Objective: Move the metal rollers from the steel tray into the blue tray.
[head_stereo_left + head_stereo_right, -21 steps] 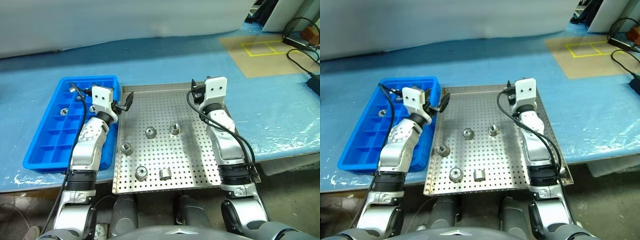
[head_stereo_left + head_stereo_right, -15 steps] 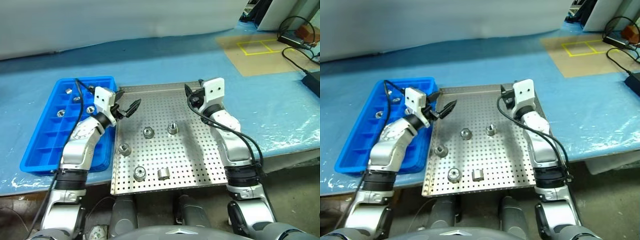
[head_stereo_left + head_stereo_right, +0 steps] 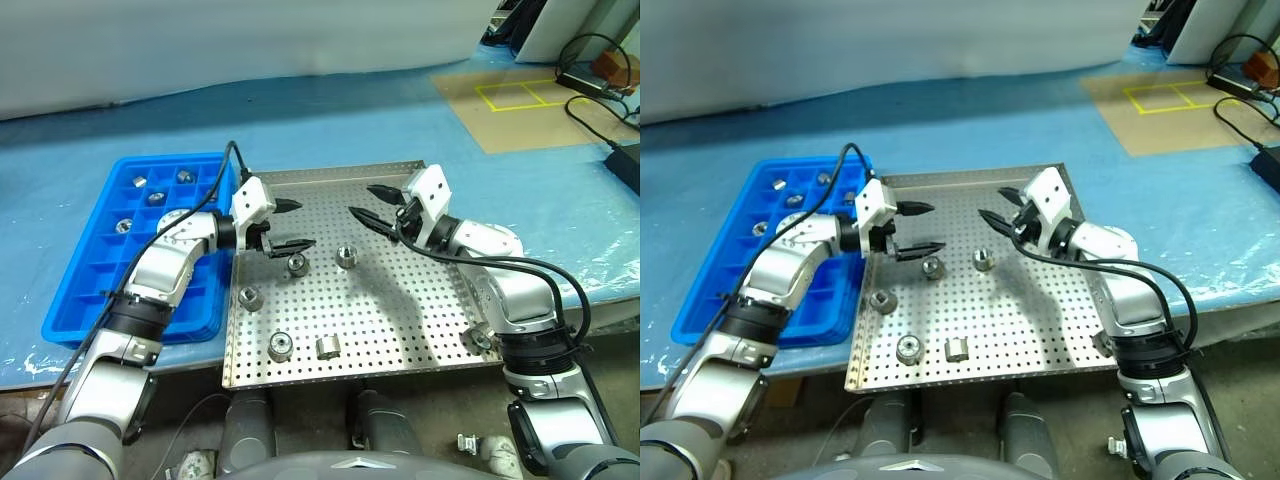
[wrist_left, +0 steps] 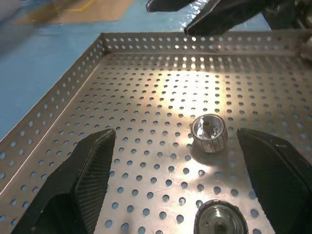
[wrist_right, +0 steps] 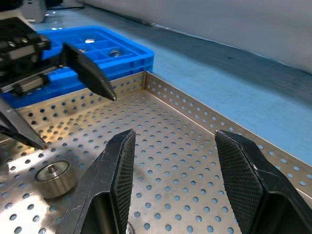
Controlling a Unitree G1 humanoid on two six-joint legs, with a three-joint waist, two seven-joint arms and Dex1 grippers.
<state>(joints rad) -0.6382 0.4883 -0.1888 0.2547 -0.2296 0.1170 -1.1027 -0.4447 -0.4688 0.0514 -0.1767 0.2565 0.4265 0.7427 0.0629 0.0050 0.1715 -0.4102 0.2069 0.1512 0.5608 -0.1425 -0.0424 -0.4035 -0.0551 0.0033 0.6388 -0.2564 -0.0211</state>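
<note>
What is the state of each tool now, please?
Left tool: open, holding nothing.
Right tool: open, holding nothing.

Six rollers [image 3: 297,264] on steel tray [image 3: 400,330]; six in blue tray [image 3: 90,290]

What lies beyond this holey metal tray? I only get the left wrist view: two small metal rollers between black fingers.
Observer: A blue tray sits right beside the metal tray, on the robot's left.
Operator: Anything in it?
Observer: Six rollers, in its far compartments.
Operator: And how many on the metal one altogether?
Observer: Six that I can see.
</note>
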